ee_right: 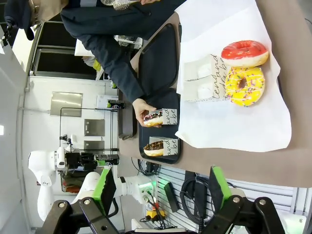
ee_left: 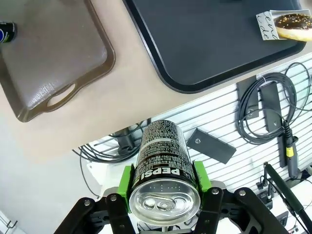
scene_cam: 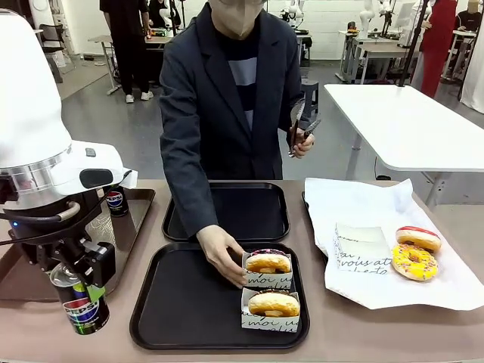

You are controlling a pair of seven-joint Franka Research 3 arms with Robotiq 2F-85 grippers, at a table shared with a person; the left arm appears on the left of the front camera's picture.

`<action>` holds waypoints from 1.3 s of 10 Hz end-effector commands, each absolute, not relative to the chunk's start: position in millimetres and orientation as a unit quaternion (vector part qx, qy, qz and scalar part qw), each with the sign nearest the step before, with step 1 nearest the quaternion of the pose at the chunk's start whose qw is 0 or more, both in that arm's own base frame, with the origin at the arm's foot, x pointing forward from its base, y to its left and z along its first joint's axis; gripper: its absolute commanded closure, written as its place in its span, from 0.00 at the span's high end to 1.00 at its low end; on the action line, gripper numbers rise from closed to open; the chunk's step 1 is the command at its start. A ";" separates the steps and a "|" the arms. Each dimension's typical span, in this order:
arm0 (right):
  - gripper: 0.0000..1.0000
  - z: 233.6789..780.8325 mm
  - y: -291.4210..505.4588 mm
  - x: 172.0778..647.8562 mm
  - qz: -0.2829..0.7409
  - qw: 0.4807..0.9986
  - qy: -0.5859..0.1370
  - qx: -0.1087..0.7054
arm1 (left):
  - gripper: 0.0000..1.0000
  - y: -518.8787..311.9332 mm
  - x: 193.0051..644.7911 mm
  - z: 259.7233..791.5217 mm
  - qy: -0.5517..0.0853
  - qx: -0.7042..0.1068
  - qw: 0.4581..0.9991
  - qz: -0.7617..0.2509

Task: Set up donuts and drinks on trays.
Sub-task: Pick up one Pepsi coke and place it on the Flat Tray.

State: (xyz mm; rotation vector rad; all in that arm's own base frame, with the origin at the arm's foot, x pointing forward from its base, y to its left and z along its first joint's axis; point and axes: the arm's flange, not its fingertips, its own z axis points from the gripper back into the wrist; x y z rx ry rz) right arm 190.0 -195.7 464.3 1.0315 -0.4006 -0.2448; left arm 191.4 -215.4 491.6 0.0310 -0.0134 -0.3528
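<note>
My left gripper [scene_cam: 76, 291] is shut on a black Pepsi can [scene_cam: 83, 311], held just above the table's near left edge; the left wrist view shows the can [ee_left: 165, 161] clamped between the green pads [ee_left: 127, 183]. A second can [scene_cam: 115, 200] stands on the brown tray [scene_cam: 30, 283]. Two sleeved donuts lie on the near black tray [scene_cam: 189, 302]: one [scene_cam: 274, 304] at its front right, and the other [scene_cam: 268, 263] behind it under the person's hand [scene_cam: 221, 253]. The far black tray [scene_cam: 227, 213] is bare. My right gripper [ee_right: 163, 187] is open, high above the table.
White paper [scene_cam: 378, 208] at the right carries a pink donut [scene_cam: 418, 238], a yellow-sprinkled donut [scene_cam: 414, 262] and empty paper sleeves [scene_cam: 361, 249]. The person's other hand holds tongs [scene_cam: 299, 125] above the far edge. A white table [scene_cam: 408, 125] stands behind.
</note>
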 end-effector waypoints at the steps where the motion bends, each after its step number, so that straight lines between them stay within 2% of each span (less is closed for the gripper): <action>1: 1.00 464.3 -196.5 190.3 -0.108 0.839 -0.198 0.495 | 0.58 -215.6 188.7 494.2 -0.007 0.009 0.983 -0.181; 2: 1.00 464.3 -196.5 190.3 -0.108 0.839 -0.198 0.495 | 0.58 -215.4 191.4 491.6 -0.007 0.015 0.984 -0.175; 5: 1.00 464.3 -196.5 190.3 -0.108 0.839 -0.198 0.495 | 0.58 -281.4 246.1 489.0 -0.036 0.014 0.979 -0.202; 8: 1.00 464.3 -196.5 190.3 -0.108 0.839 -0.198 0.495 | 0.58 -337.0 290.0 460.1 -0.073 0.040 0.975 -0.207; 13: 1.00 464.3 -196.5 190.3 -0.108 0.839 -0.198 0.495 | 0.58 -352.3 330.7 396.7 -0.038 0.025 0.974 -0.223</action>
